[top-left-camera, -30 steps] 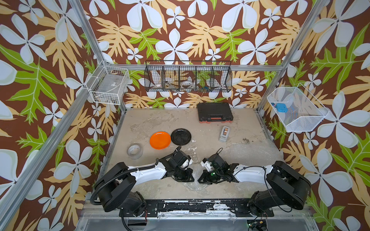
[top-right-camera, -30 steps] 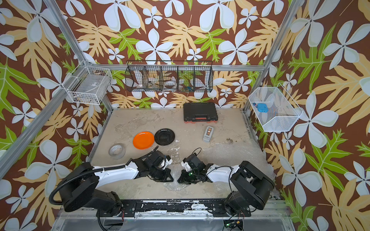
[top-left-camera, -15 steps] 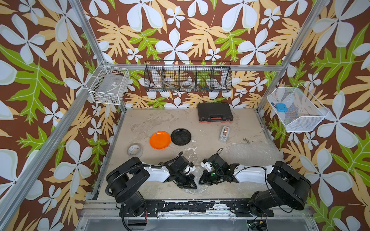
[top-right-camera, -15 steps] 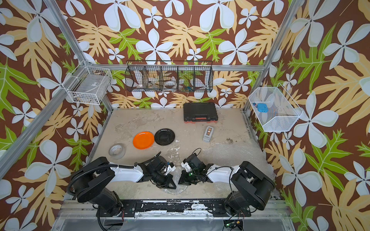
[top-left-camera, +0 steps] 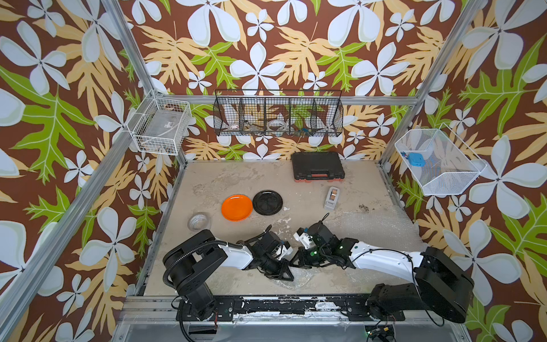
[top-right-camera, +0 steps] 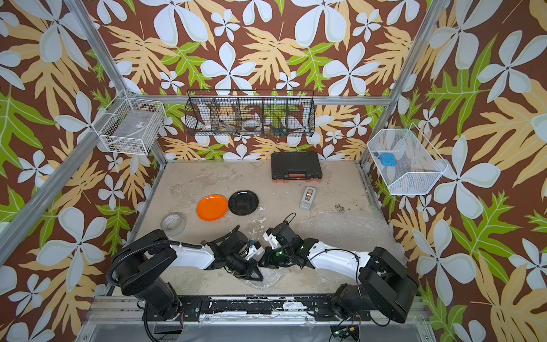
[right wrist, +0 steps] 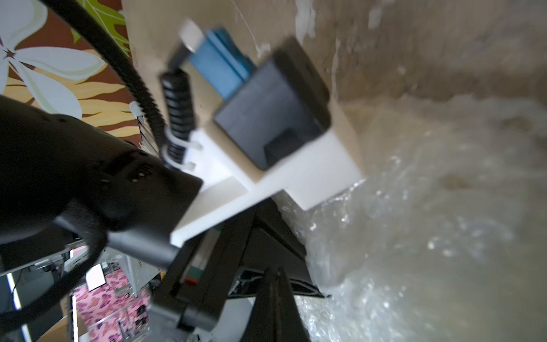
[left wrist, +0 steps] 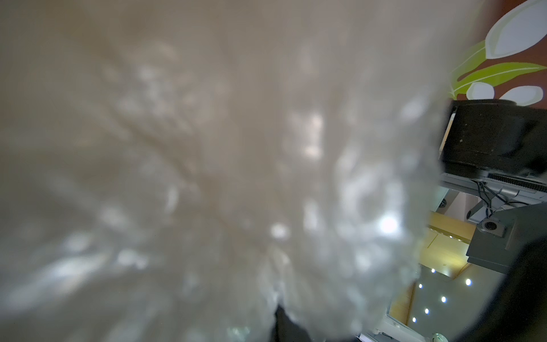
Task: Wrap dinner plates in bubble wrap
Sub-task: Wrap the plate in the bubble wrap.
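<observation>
The bubble wrap is bunched on the bench directly beneath both sets of jaws. The left jaws and right jaws are closed, tips nearly meeting over the bundle — whether wrap is pinched cannot be told. A flat sheet is spread beyond the right jaws. Well past the left jaws, the orange plate and black plate are laid side by side.

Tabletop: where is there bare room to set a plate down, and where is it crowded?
Bare: back left, behind the orange plate, left of the black case; also between the black plate and grey tape dispenser. Crowded: front centre, both arms over bunched bubble wrap; a flat bubble wrap sheet covers the right.
</observation>
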Robot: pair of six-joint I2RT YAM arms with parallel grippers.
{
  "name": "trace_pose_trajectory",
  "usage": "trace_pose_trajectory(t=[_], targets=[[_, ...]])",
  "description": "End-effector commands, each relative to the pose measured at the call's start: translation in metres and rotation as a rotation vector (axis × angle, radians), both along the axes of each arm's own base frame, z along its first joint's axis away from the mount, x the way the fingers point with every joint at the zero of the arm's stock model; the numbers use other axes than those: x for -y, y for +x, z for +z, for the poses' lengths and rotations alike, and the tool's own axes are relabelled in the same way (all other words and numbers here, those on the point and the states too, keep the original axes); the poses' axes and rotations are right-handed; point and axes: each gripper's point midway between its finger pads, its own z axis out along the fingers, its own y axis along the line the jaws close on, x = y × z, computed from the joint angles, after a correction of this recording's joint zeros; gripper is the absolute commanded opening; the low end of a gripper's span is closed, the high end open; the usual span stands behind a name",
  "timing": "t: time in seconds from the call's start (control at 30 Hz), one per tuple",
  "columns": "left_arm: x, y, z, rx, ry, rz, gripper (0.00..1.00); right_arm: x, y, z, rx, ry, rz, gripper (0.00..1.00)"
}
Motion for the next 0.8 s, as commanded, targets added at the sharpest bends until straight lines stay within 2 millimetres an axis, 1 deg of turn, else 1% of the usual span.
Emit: trace_pose_trajectory(t=[0.0, 0.07, 0.13, 0.17, 0.23, 0.3, 0.33, 0.37, 0.4, 0.47, 0.53, 0.57, 0.6, 0.67, 0.77], targets=[[-0.068, -0.012, -0.052, -0.033, 0.406, 0.104, 0.0, 0.008, -0.01, -0.022, -0.058, -0.029, -0.009, 0.0], [-0.067, -0.009, -0.046, -0.024, 0.395, 0.122, 0.0, 0.029, -0.013, -0.047, -0.051, -0.145, -0.023, 0.0], [-0.064, -0.006, -0.038, -0.015, 0.378, 0.138, 0.0, 0.047, -0.013, -0.066, -0.036, -0.253, -0.02, 0.0], [-0.062, -0.005, -0.033, -0.012, 0.362, 0.148, 0.0, 0.054, -0.013, -0.072, -0.035, -0.278, -0.019, 0.0], [-0.054, 0.0, -0.017, 0.0, 0.318, 0.168, 0.05, 0.059, -0.011, -0.077, -0.026, -0.292, -0.021, 0.0], [-0.044, 0.009, 0.008, 0.036, 0.264, 0.186, 0.17, 0.063, -0.005, -0.077, 0.01, -0.327, -0.011, 0.0], [-0.039, 0.018, 0.024, 0.069, 0.239, 0.2, 0.22, 0.065, -0.001, -0.076, 0.031, -0.347, -0.002, 0.0], [-0.034, 0.028, 0.042, 0.111, 0.222, 0.219, 0.25, 0.064, 0.003, -0.075, 0.052, -0.355, 0.008, 0.0], [-0.032, 0.037, 0.056, 0.141, 0.208, 0.236, 0.27, 0.063, 0.004, -0.073, 0.066, -0.354, 0.019, 0.0], [-0.027, 0.059, 0.085, 0.197, 0.179, 0.263, 0.28, 0.06, 0.008, -0.071, 0.094, -0.344, 0.041, 0.0], [-0.022, 0.077, 0.102, 0.239, 0.162, 0.268, 0.27, 0.058, 0.01, -0.069, 0.108, -0.335, 0.052, 0.0], [-0.018, 0.084, 0.105, 0.251, 0.161, 0.259, 0.25, 0.058, 0.009, -0.069, 0.108, -0.331, 0.057, 0.0], [-0.014, 0.087, 0.103, 0.25, 0.167, 0.244, 0.22, 0.057, 0.009, -0.069, 0.11, -0.329, 0.057, 0.0], [-0.006, 0.085, 0.089, 0.217, 0.183, 0.182, 0.15, 0.057, 0.01, -0.067, 0.112, -0.324, 0.049, 0.0], [0.002, 0.079, 0.069, 0.165, 0.163, 0.143, 0.07, 0.057, 0.01, -0.066, 0.111, -0.316, 0.034, 0.0]])
